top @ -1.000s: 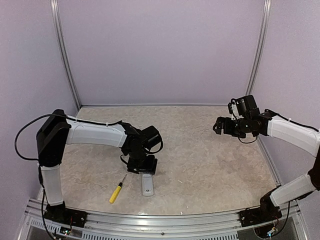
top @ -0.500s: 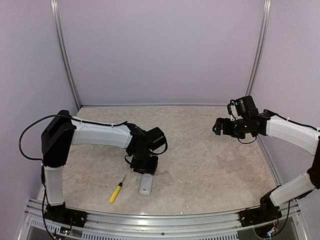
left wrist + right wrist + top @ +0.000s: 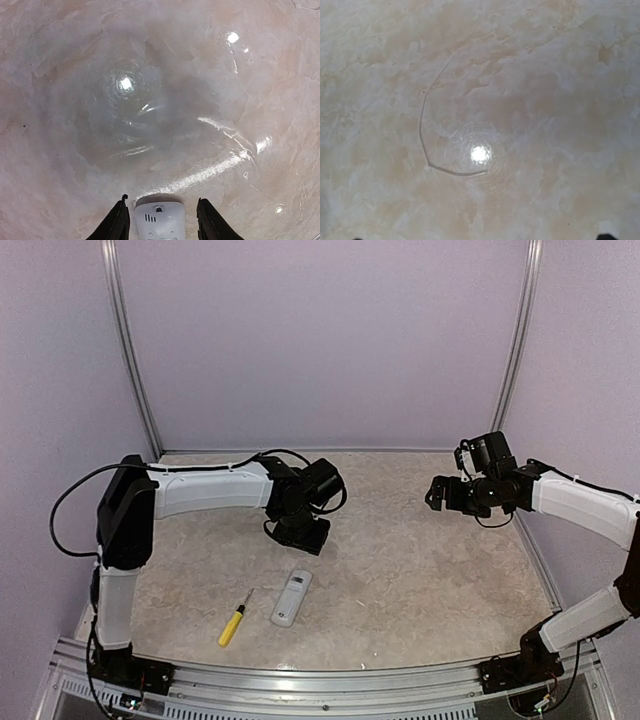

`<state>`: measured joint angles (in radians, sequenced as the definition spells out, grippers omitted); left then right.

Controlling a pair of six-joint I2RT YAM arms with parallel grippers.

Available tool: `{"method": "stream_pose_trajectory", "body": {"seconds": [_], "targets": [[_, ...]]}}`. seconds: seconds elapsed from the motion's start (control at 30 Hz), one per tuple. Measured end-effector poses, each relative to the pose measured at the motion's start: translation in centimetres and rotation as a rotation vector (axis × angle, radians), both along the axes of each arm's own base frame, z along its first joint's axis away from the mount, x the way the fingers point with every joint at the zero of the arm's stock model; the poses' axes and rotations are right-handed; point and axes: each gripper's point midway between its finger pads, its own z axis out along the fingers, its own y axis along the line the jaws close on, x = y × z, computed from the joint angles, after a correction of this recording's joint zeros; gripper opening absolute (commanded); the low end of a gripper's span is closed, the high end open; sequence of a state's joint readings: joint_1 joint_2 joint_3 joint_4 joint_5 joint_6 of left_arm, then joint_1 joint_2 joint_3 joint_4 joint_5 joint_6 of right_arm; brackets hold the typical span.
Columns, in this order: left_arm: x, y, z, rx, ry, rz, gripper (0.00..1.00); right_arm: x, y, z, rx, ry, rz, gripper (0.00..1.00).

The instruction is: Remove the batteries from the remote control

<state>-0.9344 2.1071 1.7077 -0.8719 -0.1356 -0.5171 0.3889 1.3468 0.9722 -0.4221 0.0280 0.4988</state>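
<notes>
The white remote control [image 3: 291,598] lies on the table near the front, tilted, with a dark mark at its near end. My left gripper [image 3: 300,534] hovers just behind it, apart from it. In the left wrist view the left gripper [image 3: 161,220] is open, and a white plastic end [image 3: 160,222] with small slots and a hole sits between the fingers with narrow gaps on both sides. I cannot tell whether this is the remote or a cover. My right gripper [image 3: 434,493] hangs open over bare table at the right. No batteries show.
A yellow-handled screwdriver [image 3: 232,624] lies left of the remote near the front edge. A thin curved line [image 3: 427,150] marks the marbled tabletop [image 3: 400,570] under the right gripper. Purple walls close in the back and both sides.
The left gripper has drawn back from the remote's far end toward the rear. The remote now lies exposed and turned slightly clockwise. The right arm stays put.
</notes>
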Motion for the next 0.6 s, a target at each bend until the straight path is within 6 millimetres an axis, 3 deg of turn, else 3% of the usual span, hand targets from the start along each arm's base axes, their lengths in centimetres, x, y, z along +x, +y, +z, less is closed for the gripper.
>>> {"method": "stream_pose_trajectory", "body": {"seconds": [0.1,0.2,0.33,0.43,0.6], "targets": [[1.1,0.7,-0.1,0.022,-0.005,-0.014,0.73,-0.1,-0.1,-0.1,-0.007,0.002,0.001,1.00],[0.1,2.2,-0.9,0.060,0.025,-0.037,0.82,-0.2,0.0,-0.1,-0.012,0.005,0.020,1.00],[-4.7,3.8,-2.1,0.116,0.101,-0.089,0.83,-0.6,0.8,0.0,-0.014,0.001,0.079,1.00],[-8.1,4.0,-2.4,0.138,0.136,-0.126,0.82,-0.8,1.3,0.0,-0.023,0.001,0.114,1.00],[-11.1,3.7,-1.8,0.128,0.146,-0.129,0.76,-0.7,1.7,0.3,-0.034,-0.001,0.135,1.00]]}}
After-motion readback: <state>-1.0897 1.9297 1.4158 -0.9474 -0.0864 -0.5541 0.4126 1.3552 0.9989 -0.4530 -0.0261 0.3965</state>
